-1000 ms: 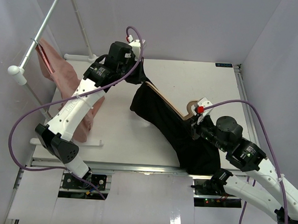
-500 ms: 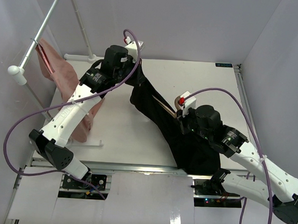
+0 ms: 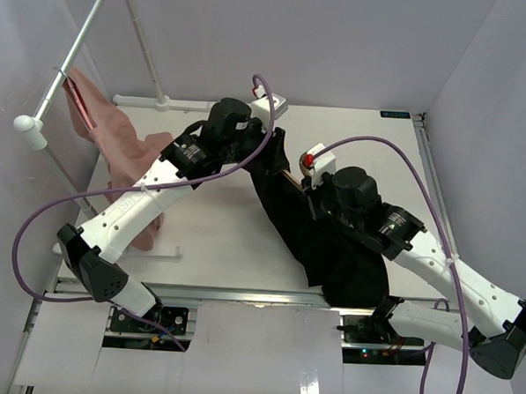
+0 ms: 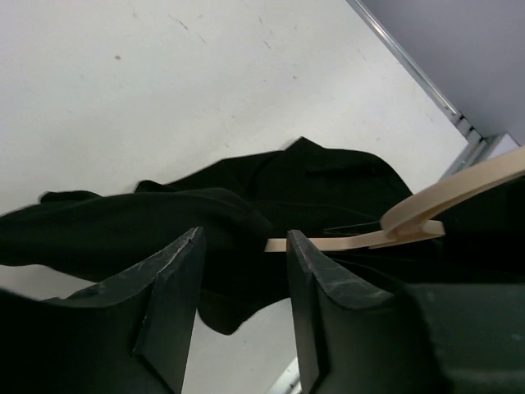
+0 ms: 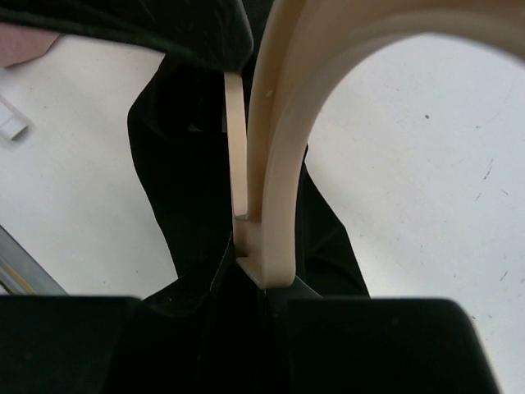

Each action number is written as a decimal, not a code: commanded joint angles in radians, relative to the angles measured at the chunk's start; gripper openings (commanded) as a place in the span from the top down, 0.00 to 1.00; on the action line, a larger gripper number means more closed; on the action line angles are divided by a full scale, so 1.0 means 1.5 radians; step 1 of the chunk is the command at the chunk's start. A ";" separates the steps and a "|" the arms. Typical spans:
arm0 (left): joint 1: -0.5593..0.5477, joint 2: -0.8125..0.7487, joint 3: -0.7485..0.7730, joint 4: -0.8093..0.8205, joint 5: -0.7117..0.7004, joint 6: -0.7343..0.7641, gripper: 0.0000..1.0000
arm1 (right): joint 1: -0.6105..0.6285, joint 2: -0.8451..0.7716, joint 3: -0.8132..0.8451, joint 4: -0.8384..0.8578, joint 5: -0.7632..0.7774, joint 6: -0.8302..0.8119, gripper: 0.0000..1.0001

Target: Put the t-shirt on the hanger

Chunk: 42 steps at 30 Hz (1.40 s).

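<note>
Left wrist view: the left hand [image 4: 242, 246] shows fingers apart with black t-shirt [image 4: 246, 205] fabric in the gap; whether they pinch it I cannot tell. To its right, over the surface [image 4: 123, 98], the right hand [image 5: 261, 283] clamps the wooden hanger [image 5: 279, 148] by its hook, probably steadying it for dressing.

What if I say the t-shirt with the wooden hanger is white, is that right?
Not quite. The t-shirt with the wooden hanger is black, not white. The top external view shows it best.
</note>
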 commanded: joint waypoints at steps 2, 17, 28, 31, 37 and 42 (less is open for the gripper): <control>0.006 -0.086 0.063 -0.003 -0.025 0.040 0.33 | 0.001 -0.065 0.006 0.017 -0.033 -0.022 0.92; 0.005 -0.221 0.057 -0.113 0.098 0.311 0.28 | 0.001 -0.179 -0.006 -0.078 -0.170 -0.036 0.92; 0.005 -0.190 -0.029 -0.184 0.188 0.577 0.27 | 0.002 -0.153 -0.010 -0.024 -0.235 -0.044 0.92; 0.003 -0.186 -0.055 -0.158 0.158 0.583 0.27 | 0.001 -0.147 -0.009 -0.021 -0.251 -0.054 0.92; -0.015 -0.185 -0.100 -0.139 0.214 0.607 0.25 | 0.002 -0.149 -0.027 -0.008 -0.272 -0.065 0.92; -0.028 -0.157 -0.102 -0.179 0.245 0.607 0.28 | 0.001 -0.145 -0.020 -0.003 -0.287 -0.070 0.92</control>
